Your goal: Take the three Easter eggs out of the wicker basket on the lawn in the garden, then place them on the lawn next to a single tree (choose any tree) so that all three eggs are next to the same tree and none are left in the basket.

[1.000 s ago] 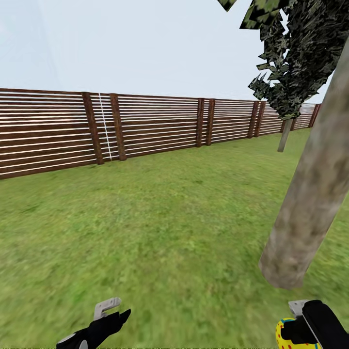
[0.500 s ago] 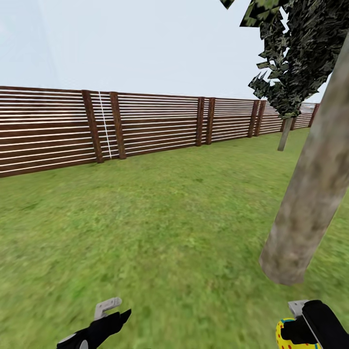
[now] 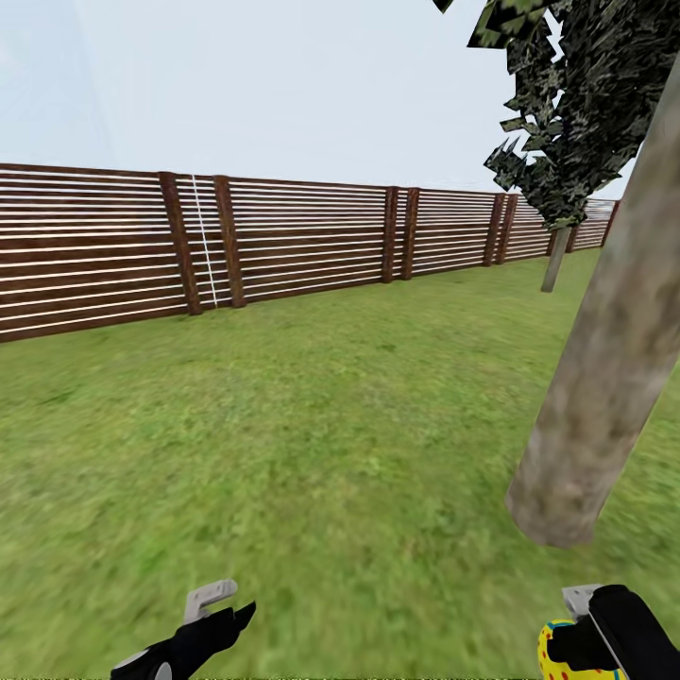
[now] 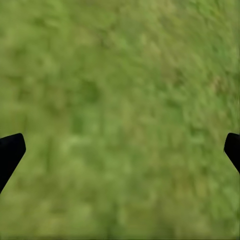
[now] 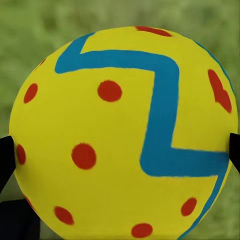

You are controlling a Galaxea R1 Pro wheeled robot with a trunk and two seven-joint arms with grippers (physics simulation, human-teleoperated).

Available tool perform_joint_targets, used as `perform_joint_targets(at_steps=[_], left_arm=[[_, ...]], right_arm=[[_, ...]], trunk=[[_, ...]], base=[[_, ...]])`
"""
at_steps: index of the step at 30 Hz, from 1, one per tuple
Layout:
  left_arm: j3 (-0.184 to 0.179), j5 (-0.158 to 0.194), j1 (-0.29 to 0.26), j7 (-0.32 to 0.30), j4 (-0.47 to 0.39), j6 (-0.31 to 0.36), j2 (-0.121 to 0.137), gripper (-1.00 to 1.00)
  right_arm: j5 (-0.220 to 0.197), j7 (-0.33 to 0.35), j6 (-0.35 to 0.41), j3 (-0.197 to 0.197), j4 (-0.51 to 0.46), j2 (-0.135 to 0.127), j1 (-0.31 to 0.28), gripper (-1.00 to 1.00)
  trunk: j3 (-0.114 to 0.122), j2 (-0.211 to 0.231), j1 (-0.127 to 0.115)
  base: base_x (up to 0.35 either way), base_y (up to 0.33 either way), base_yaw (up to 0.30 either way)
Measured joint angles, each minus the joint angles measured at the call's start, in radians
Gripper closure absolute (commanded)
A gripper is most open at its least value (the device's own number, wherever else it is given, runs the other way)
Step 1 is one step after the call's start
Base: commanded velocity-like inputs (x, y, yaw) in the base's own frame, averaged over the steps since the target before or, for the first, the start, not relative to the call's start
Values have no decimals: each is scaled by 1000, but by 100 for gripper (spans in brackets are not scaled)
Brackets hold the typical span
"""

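Stretching away under a pale sky, the lawn (image 3: 312, 425) takes up most of what I can see from the head view, mottled green and running back to the wooden fence (image 3: 283, 241) of brown horizontal slats that closes the garden along its far edge. Nearer, toward the right edge of the lawn, the tree (image 3: 595, 397) rises with a thick grey-brown trunk that leans across the frame, its base planted in the grass just ahead of the right arm; dark leafy canopy (image 3: 576, 104) hangs above it. A second, thinner trunk (image 3: 555, 261) stands well back by the fence.

Down at the near edge of the lawn both arms hang low. The left end effector (image 3: 222, 609) hovers over bare grass; in the left wrist view its two black fingertips (image 4: 11, 152) sit wide apart with only turf between them, so it is released and carries nothing.

The right end effector (image 3: 590, 637) is clenched around an Easter egg (image 3: 559, 652), yellow with red dots. In the right wrist view that egg (image 5: 122, 132) shows its blue zigzag stripe, with black fingertips (image 5: 6, 155) pressing on either side. The egg sits above the grass, near the base of the tree trunk.
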Motion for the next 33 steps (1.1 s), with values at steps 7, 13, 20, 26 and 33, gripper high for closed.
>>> perform_joint_targets(at_steps=[7, 13, 20, 26, 33], left_arm=[[0, -1, 0, 0, 0, 0, 0, -100], [0, -1, 0, 0, 2, 1, 0, -100], [-2, 0, 0, 0, 21, 0, -1, -100], [-2, 0, 0, 0, 23, 0, -2, -100], [-3, 0, 0, -2, 23, 0, -2, -100]], right_arm=[[0, 0, 0, 0, 0, -2, 0, 100], [0, -1, 0, 1, 0, 0, 0, 100], [0, -1, 0, 0, 0, 1, 0, 100], [0, 0, 0, 0, 0, 0, 0, 100], [0, -1, 0, 1, 0, 0, 0, 100]], trunk=[[-22, -49, 27], [-41, -84, 47], [-69, -86, 50], [-92, -87, 52], [-119, -89, 56]], base=[[0, 0, 0], [0, 0, 0], [0, 0, 0], [0, 0, 0], [0, 0, 0]])
